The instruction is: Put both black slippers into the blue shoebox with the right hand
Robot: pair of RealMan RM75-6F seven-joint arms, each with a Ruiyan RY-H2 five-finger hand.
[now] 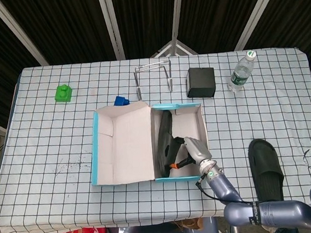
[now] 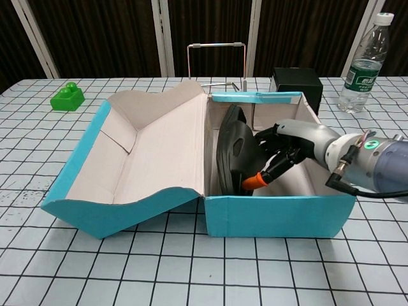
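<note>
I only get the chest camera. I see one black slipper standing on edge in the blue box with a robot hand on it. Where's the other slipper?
Observer: In the head view the second slipper lies flat on the table, to the right of the blue shoebox and apart from it.
Operator: Is anything hidden behind the open lid?
Observer: Yes, a small blue block sits just behind the lid, near the wire rack.
Operator: Is there room left in the box?
Observer: From above, the first slipper, held by the right hand, stands along the lid side of the box. The floor on the far side of it looks bare.
</note>
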